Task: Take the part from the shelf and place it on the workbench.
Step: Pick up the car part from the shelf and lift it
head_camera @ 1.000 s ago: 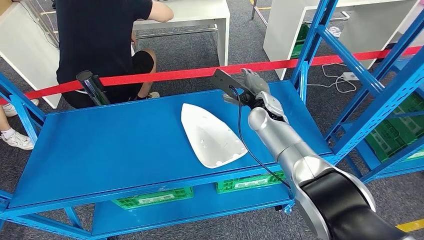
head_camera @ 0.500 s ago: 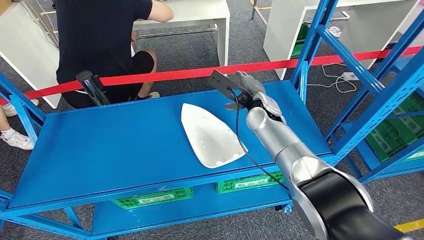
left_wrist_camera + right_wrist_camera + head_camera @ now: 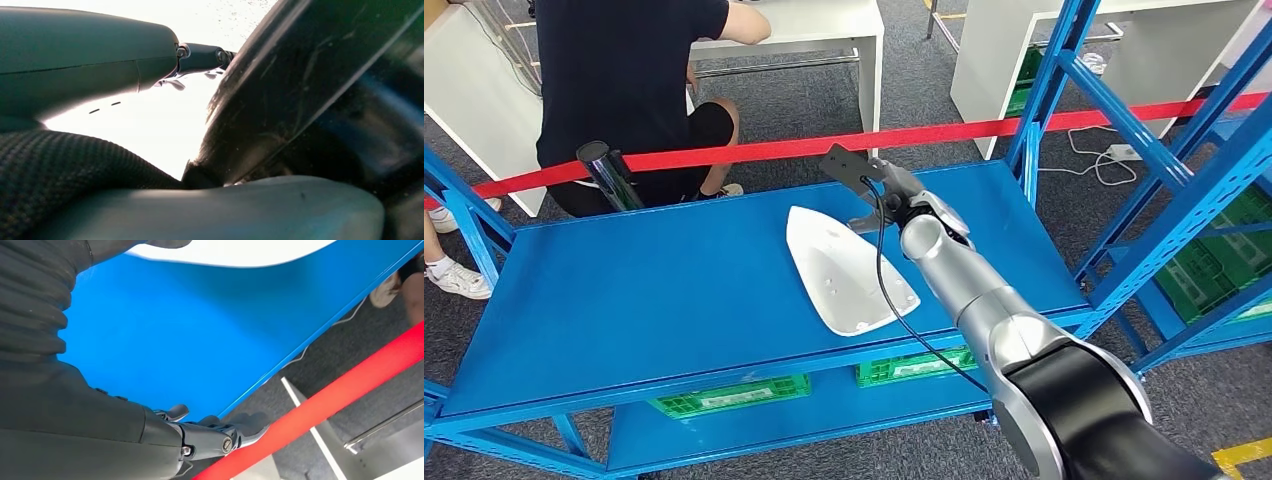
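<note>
Fingers (image 3: 894,185) of right hand (image 3: 902,200) spreading loose, grasping nothing, hovering beside white teardrop-shaped plastic part (image 3: 847,270) lying on blue metal shelf (image 3: 654,290). Left hand (image 3: 75,65): grip unclear. No legible writing.

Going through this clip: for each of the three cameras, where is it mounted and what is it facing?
Head view: high on the body, looking down at the blue shelf, white part and right hand.
Left wrist view: behind the left hand, facing glare and a dark surface.
Right wrist view: behind the right hand, facing the shelf.
Head and right wrist views share shelf, part and red tape.
</note>
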